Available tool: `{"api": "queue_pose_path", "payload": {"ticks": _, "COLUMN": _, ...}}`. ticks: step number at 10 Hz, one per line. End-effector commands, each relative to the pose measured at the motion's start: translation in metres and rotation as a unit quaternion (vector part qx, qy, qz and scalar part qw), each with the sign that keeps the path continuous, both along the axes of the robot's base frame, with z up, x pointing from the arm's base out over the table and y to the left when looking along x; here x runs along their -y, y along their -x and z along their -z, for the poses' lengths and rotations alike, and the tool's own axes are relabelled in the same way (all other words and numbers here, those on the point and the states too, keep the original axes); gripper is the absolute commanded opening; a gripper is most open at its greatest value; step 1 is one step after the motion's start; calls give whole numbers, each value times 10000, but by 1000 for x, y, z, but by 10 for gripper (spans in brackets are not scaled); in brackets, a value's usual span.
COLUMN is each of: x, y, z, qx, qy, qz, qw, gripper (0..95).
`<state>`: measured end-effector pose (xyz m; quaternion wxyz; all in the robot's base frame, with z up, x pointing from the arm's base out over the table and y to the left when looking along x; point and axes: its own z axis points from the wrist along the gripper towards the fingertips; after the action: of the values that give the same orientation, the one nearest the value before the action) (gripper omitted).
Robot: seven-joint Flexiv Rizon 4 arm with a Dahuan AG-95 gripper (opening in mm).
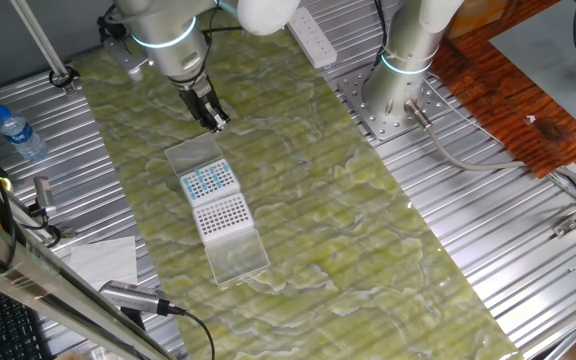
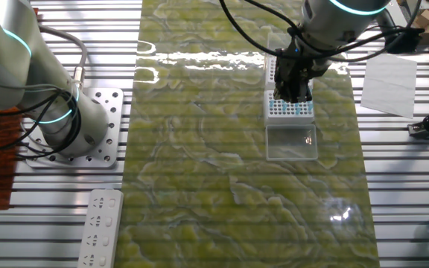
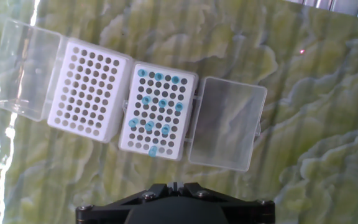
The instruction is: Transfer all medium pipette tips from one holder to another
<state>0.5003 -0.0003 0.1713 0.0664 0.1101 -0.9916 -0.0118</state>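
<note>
While the two white perforated plastic racks sit end to end near the centre of the green marbled tabletop (image 1: 368,250), each with its clear hinged lid folded flat outward, the black two-finger claw (image 1: 213,117) hangs above them in the upper left of one fixed view. In the hand view the slender light-blue-topped medium pipette tips (image 3: 156,112) stand only in the tip-bearing rack (image 3: 159,111) at the frame's centre, scattered in an irregular pattern with many of its holes bare. The empty rack (image 3: 89,90), to its left in that view, shows nothing but dark holes. As a judgement, the transfer is at or near its start: no tip is seen in the receiving rack, and every visible tip remains to be moved. In the other fixed view the claw (image 2: 292,88) covers the far edge of the tip-bearing rack (image 2: 290,109). No tip is visible between the fingers; they are closed.
</note>
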Motion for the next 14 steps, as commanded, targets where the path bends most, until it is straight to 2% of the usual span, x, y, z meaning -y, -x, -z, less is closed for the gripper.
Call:
{"api": "queue_pose_path", "payload": {"ticks": 1, "x": 0, "y": 1, "z": 0, "qx": 15, "qy": 17, "qz": 306, "qw": 9995, "gripper": 0}}
{"api": "queue_pose_path", "payload": {"ticks": 2, "x": 0, "y": 1, "z": 0, "qx": 20, "qy": 7, "qz": 312, "qw": 9995, "gripper": 0}}
{"api": "queue_pose_path", "payload": {"ticks": 5, "x": 0, "y": 1, "z": 0, "qx": -104, "qy": -284, "qz": -187, "qw": 9994, "gripper": 0}}
{"api": "queue_pose_path", "payload": {"ticks": 7, "x": 0, "y": 1, "z": 0, "qx": -78, "qy": -305, "qz": -144, "qw": 9994, "gripper": 0}}
{"api": "queue_pose_path", "payload": {"ticks": 10, "x": 0, "y": 1, "z": 0, "qx": -126, "qy": -298, "qz": -129, "qw": 9994, "gripper": 0}}
{"api": "queue_pose_path", "payload": {"ticks": 14, "x": 0, "y": 1, "z": 0, "qx": -109, "qy": -338, "qz": -264, "qw": 9990, "gripper": 0}}
